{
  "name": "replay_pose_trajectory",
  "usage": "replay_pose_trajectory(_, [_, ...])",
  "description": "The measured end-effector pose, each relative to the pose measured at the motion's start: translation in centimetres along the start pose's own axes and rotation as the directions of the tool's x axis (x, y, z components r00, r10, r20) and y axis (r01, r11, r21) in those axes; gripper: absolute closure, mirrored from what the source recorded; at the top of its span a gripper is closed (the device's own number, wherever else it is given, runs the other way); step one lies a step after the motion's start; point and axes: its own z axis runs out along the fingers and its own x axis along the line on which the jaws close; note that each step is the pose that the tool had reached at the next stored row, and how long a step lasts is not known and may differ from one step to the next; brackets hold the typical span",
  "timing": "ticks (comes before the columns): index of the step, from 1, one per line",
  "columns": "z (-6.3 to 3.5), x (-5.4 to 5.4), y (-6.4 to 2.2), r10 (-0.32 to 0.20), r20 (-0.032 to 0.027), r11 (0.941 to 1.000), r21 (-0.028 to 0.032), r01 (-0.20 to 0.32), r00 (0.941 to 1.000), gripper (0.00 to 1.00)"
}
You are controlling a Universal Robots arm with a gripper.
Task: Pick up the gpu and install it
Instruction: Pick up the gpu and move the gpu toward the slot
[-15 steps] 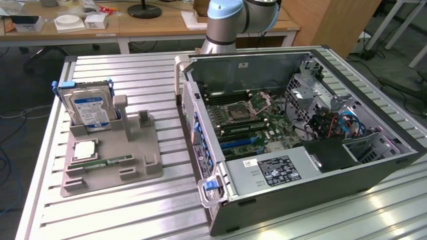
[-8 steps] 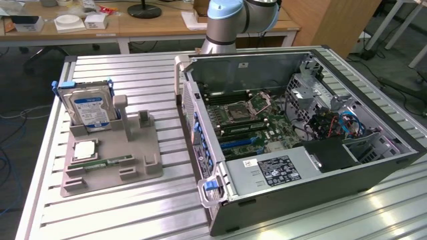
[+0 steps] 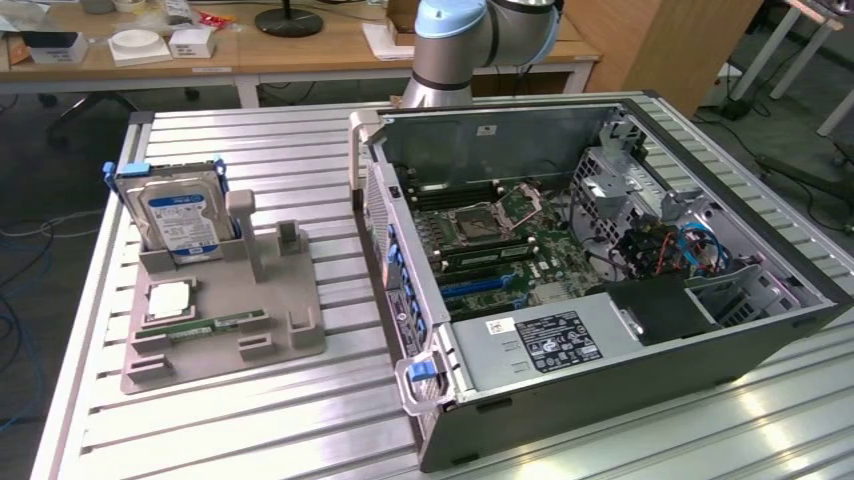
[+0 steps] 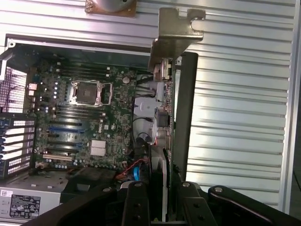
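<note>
The gpu (image 4: 175,117) shows edge-on in the wrist view, a thin card with its silver metal bracket (image 4: 176,33) at the far end. My gripper (image 4: 162,207) is shut on it, with a black finger (image 4: 136,202) on either side of the card. It hangs high above the open computer case (image 4: 70,43), off to one side of the motherboard (image 4: 80,122). In the exterior view the case (image 3: 507,135) lies open on the table with its motherboard (image 3: 494,240) facing up. The arm's base (image 3: 461,40) rises behind it.
A grey fixture (image 3: 267,345) on the exterior view's left holds a hard drive with a blue label (image 3: 174,215), a CPU (image 3: 170,298) and a narrow RAM stick (image 3: 214,325). The table is ribbed aluminium (image 3: 267,420). Desks stand behind it.
</note>
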Motion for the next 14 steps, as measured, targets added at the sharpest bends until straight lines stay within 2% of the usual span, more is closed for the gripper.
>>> replay_pose_trajectory(10, [1.52, 2.7, 0.08, -0.009, -0.006, 0.9999, 0.0046, 0.009, 0.9999, 0.73])
replay_pose_trajectory(14, [2.04, 3.3, 0.06, -0.015, -0.0158, 0.9999, 0.0049, 0.015, 0.9998, 0.73])
